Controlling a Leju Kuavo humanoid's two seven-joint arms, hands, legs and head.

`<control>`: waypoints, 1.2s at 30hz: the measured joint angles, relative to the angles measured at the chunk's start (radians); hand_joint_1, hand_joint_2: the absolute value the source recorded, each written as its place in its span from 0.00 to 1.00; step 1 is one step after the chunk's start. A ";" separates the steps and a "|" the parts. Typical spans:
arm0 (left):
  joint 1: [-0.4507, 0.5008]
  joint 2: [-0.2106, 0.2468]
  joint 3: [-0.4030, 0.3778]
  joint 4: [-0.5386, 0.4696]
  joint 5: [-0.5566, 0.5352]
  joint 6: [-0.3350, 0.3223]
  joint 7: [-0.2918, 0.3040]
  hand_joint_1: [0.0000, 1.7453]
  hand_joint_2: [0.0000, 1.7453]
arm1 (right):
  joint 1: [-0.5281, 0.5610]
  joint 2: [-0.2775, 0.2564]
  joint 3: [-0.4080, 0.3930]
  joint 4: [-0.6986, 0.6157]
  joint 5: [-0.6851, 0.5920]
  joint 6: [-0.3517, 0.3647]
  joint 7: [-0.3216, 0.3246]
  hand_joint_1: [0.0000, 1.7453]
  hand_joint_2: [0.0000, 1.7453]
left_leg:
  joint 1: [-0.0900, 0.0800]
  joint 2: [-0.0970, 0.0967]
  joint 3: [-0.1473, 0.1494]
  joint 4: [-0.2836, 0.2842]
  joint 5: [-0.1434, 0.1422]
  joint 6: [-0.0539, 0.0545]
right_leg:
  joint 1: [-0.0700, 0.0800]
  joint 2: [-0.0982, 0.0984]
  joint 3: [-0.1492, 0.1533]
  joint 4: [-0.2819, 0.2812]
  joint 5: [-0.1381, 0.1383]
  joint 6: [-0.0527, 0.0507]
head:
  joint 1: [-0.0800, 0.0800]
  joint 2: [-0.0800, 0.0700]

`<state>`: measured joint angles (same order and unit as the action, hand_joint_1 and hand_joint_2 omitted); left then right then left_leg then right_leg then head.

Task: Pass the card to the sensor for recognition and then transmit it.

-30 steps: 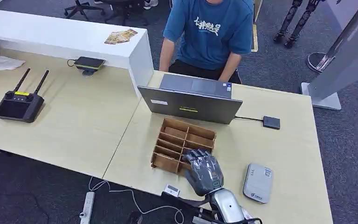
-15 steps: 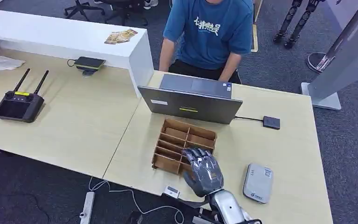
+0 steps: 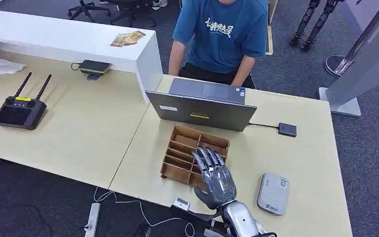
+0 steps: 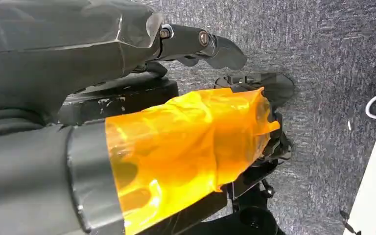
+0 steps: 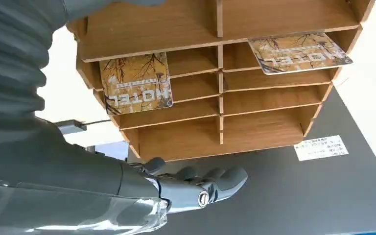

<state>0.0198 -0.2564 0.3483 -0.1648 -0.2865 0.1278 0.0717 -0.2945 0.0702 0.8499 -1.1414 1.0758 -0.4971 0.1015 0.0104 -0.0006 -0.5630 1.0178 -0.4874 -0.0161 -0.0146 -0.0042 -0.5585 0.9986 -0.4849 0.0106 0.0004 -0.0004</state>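
Desk [image 3: 301, 163] | right hand [image 3: 216, 180] fingers now extended over wooden organizer [image 3: 185, 143]

You can read "HOTEL" on both cards [image 5: 136, 82] [image 5: 298, 51] in the wooden rack [image 5: 215, 122]; laptop sticker [image 5: 321, 147] print too small.

Office or robotics lab — desks on grey carpet

A person [image 3: 219, 37] works at a laptop [image 3: 202, 104] on pale desks [image 3: 79, 128]; rolling chairs [image 3: 103, 7], a remote controller [image 3: 19, 109] and a power strip [image 3: 92, 219] lie around — workplace gear.
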 joint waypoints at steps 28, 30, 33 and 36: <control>0.000 0.000 0.000 0.000 0.009 -0.002 -0.004 0.00 0.00 | 0.000 -0.004 0.000 0.003 0.003 0.026 0.014 1.00 1.00 | 0.000 0.000 0.000 0.000 0.000 0.000 | 0.000 0.000 0.000 0.000 0.000 0.000 | 0.000 0.000; 0.000 0.000 0.000 0.000 0.009 -0.002 -0.004 0.00 0.00 | 0.000 -0.004 0.000 0.002 0.003 0.027 0.014 1.00 1.00 | 0.000 0.000 0.000 0.000 0.000 0.000 | 0.000 0.000 -0.001 0.000 0.000 0.000 | 0.000 0.000; 0.000 0.000 0.000 0.000 0.009 -0.001 -0.009 0.00 0.00 | 0.000 -0.006 0.000 0.000 0.003 0.024 0.014 0.98 1.00 | 0.000 0.000 -0.001 0.000 0.000 0.000 | 0.000 0.000 -0.001 0.000 0.000 0.000 | 0.000 0.000; 0.000 0.000 0.000 0.000 0.009 -0.001 -0.010 0.00 0.00 | 0.000 -0.006 0.000 0.000 0.004 0.024 0.013 1.00 1.00 | 0.000 0.000 -0.001 0.000 0.000 0.000 | 0.000 0.000 -0.001 0.000 0.000 0.000 | 0.000 0.000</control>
<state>0.0201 -0.2567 0.3487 -0.1648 -0.2777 0.1270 0.0622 -0.2941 0.0645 0.8499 -1.1418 1.0796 -0.4734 0.1148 0.0104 -0.0004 -0.5638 1.0178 -0.4874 -0.0161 -0.0146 -0.0042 -0.5593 0.9985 -0.4849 0.0106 0.0000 -0.0004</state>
